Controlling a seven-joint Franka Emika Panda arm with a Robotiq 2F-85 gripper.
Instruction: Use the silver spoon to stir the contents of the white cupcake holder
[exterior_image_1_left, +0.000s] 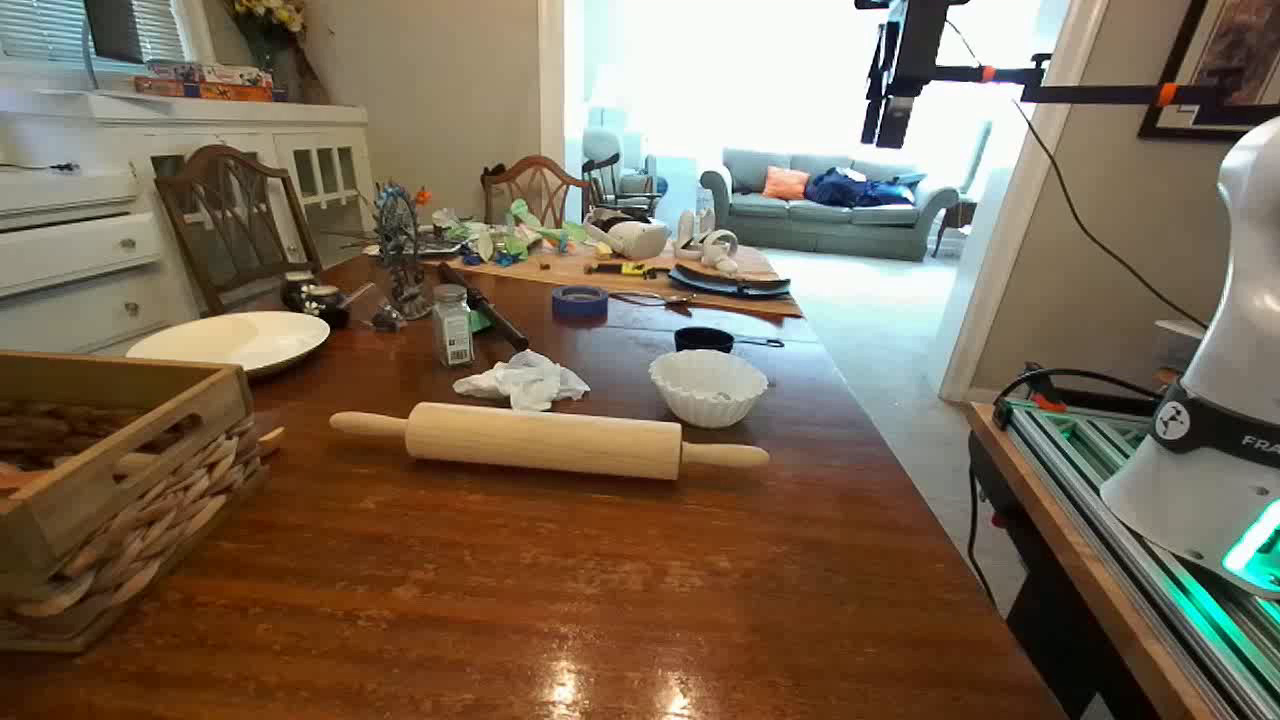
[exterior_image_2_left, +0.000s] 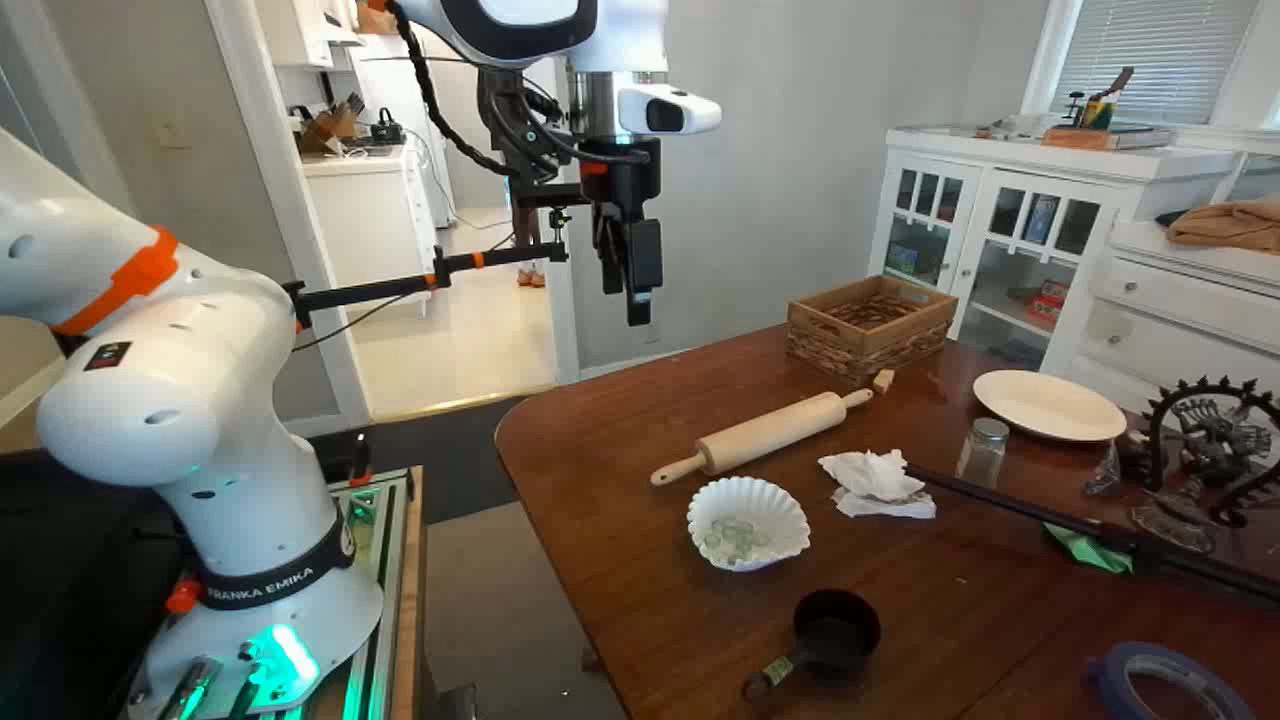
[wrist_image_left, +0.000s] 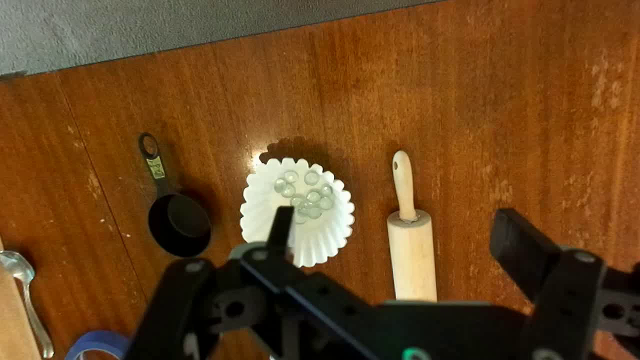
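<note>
White cupcake holder (exterior_image_1_left: 708, 392) stood upright on the brown wooden table (exterior_image_2_left: 620, 580), near the edge facing the robot base (exterior_image_2_left: 260, 590); both exterior views confirmed the position. Clear rounded pieces (wrist_image_left: 312, 197) lay inside it, gathered toward one side of the fluted wall.

The silver spoon (wrist_image_left: 20, 270) was located in the wrist view, lying at the edge of a tan surface (wrist_image_left: 12, 325); whether board or sheet could not be determined. It was well apart from the holder, with a dark measuring cup (wrist_image_left: 180, 225) between the two. Near the spoon was a roll of blue tape (wrist_image_left: 100, 342), partly out of frame.

The gripper (wrist_image_left: 393, 225) hung well above the level of the tabletop, its fingers spread wide. In the wrist view one fingertip (wrist_image_left: 282, 225) hid part of the holder.

A wooden rolling pin (exterior_image_1_left: 545, 440) lay with one handle just beside the holder, the two not touching. In an exterior view, crumpled white paper (exterior_image_2_left: 880, 480) lay near the holder, on the side away from the robot base. A clear jar (exterior_image_1_left: 453, 330) stood upright near the paper. A white plate (exterior_image_1_left: 235, 340) and a wooden basket (exterior_image_2_left: 905, 335) with woven sides were noted farther off.
</note>
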